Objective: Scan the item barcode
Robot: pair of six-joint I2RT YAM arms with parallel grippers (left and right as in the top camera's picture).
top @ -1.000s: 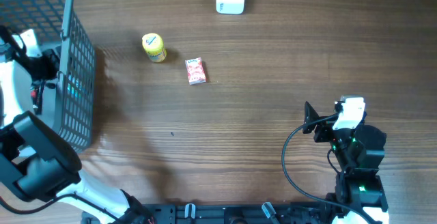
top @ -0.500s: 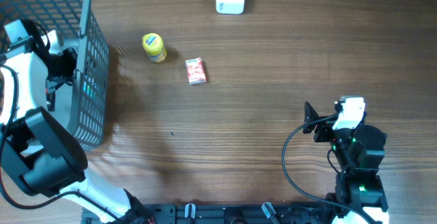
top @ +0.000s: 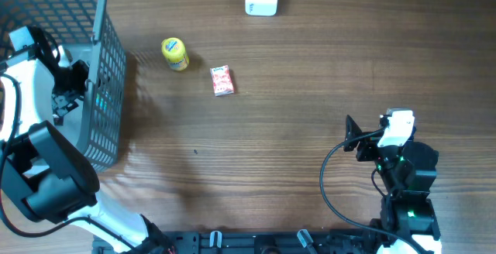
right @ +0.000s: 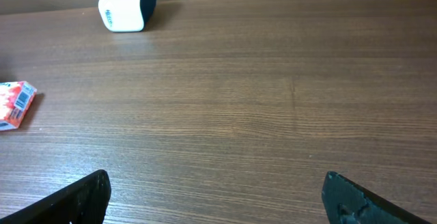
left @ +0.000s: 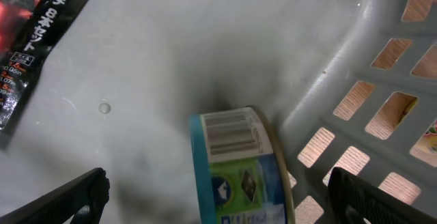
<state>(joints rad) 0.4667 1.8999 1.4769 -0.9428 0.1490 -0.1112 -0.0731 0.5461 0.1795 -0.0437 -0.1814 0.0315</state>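
Your left fingers (left: pixel 65 200) are wide open and hold nothing, low inside the grey basket (left: pixel 321 60). Between them lies a blue-green can (left: pixel 239 162), barcode facing up. Your right fingers (right: pixel 68 198) are also wide open and empty over the surface (right: pixel 239 115), well apart from the white scanner (right: pixel 126 4).

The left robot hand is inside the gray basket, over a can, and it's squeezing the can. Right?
Not squeezing. The left gripper is inside the gray basket over the can, but its jaws stand wide open, not touching it. The left wrist view shows this.
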